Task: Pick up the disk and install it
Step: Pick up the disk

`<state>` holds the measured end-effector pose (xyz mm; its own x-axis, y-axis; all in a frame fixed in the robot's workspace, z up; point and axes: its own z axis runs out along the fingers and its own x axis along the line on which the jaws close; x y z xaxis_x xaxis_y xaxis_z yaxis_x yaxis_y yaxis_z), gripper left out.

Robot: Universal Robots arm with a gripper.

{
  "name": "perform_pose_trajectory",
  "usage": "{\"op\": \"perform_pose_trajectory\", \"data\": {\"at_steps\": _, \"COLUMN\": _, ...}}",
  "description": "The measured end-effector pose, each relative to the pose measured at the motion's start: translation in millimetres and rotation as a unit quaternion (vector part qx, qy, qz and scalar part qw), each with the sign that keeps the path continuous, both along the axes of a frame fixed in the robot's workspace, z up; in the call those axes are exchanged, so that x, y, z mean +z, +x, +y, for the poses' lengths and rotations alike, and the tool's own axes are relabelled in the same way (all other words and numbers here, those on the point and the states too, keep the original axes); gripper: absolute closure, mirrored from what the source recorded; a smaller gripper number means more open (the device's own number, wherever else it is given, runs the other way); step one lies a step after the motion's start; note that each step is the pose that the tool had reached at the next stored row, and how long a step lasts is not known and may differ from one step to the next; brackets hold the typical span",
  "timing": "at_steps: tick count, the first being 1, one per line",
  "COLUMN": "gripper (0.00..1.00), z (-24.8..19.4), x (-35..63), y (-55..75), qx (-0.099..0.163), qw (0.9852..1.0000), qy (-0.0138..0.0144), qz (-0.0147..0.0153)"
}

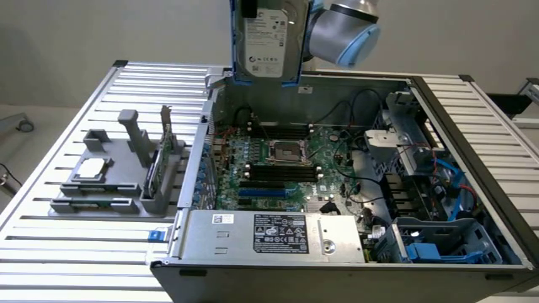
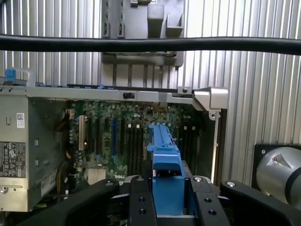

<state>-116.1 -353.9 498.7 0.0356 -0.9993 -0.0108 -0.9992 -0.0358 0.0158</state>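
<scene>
Exterior view: the disk point(image 1: 267, 38) hangs upright, label towards the camera, high over the back edge of the open case point(image 1: 337, 284).
Wrist view: the claw point(image 2: 165, 193) looks down into the case, and the disk's blue carrier point(image 2: 164, 150) runs edge-on between the black fingers point(image 2: 141, 197).
Claw: partly closed and clamped on the disk, one finger on either side; which faces they press I cannot tell.
Disk position: in the air, touching only the claw, above the far side of the board point(image 1: 286, 164).
Cage: a blue drive cage point(image 1: 446, 243) sits at the case's near corner on the exterior view's right, well apart from the disk.
Bench: the bench point(image 1: 76, 252) carries a grey fixture point(image 1: 126, 189) on the exterior view's left, holding a chip point(image 1: 94, 167) and a green card point(image 1: 155, 165); neither is near the claw.
Handling: probably stiff, dense and heavy for its size, with smooth metal that could slip. The plastic carrier likely flexes, and the drive should not take knocks.
Hold: best taken squarely across the middle, where metal backs the plastic, so the weight hangs straight and does not twist.
</scene>
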Motion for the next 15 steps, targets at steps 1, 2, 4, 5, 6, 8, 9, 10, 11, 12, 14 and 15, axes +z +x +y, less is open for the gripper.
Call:
{"op": "perform_pose_trajectory", "data": {"at_steps": 1, "gripper": 0.67, "z": -1.3, "x": -0.1, "y": 4.4, "qx": 0.0, "qw": 1.0, "qy": 0.0005, "qz": -0.0001}}
{"op": "perform_pose_trajectory", "data": {"at_steps": 2, "gripper": 0.67, "z": -2.9, "x": 0.0, "y": 8.9, "qx": 0.0, "qw": 1.0, "qy": 0.0007, "qz": -0.0001}}
{"op": "perform_pose_trajectory", "data": {"at_steps": 4, "gripper": 0.67, "z": -6.8, "x": 0.1, "y": 17.4, "qx": 0.0, "qw": 1.0, "qy": 0.0007, "qz": 0.0}}
{"op": "perform_pose_trajectory", "data": {"at_steps": 5, "gripper": 0.67, "z": -9.2, "x": 0.1, "y": 21.4, "qx": 0.0, "qw": 1.0, "qy": 0.0007, "qz": 0.0}}
{"op": "perform_pose_trajectory", "data": {"at_steps": 6, "gripper": 0.67, "z": -11.5, "x": 0.1, "y": 25.1, "qx": 0.0, "qw": 1.0, "qy": 0.0007, "qz": 0.0}}
{"op": "perform_pose_trajectory", "data": {"at_steps": 8, "gripper": 0.67, "z": -16.5, "x": 0.1, "y": 32.5, "qx": 0.0, "qw": 1.0, "qy": 0.0007, "qz": 0.0}}
{"op": "perform_pose_trajectory", "data": {"at_steps": 9, "gripper": 0.67, "z": -19.0, "x": 0.1, "y": 36.0, "qx": 0.0, "qw": 1.0, "qy": 0.0007, "qz": 0.0}}
{"op": "perform_pose_trajectory", "data": {"at_steps": 10, "gripper": 0.67, "z": -21.6, "x": 0.1, "y": 39.4, "qx": 0.0, "qw": 1.0, "qy": 0.0007, "qz": 0.0}}
{"op": "perform_pose_trajectory", "data": {"at_steps": 11, "gripper": 0.67, "z": -24.2, "x": 0.1, "y": 42.6, "qx": 0.0, "qw": 1.0, "qy": 0.0007, "qz": 0.0}}
{"op": "perform_pose_trajectory", "data": {"at_steps": 12, "gripper": 0.67, "z": -26.8, "x": 0.1, "y": 45.9, "qx": 0.0, "qw": 1.0, "qy": 0.0007, "qz": 0.0}}
{"op": "perform_pose_trajectory", "data": {"at_steps": 14, "gripper": 0.67, "z": -32.1, "x": 0.1, "y": 52.5, "qx": 0.0, "qw": 1.0, "qy": 0.0007, "qz": 0.0001}}
{"op": "perform_pose_trajectory", "data": {"at_steps": 15, "gripper": 0.67, "z": -34.8, "x": 0.1, "y": 55.9, "qx": 0.0, "qw": 1.0, "qy": 0.0007, "qz": 0.0001}}
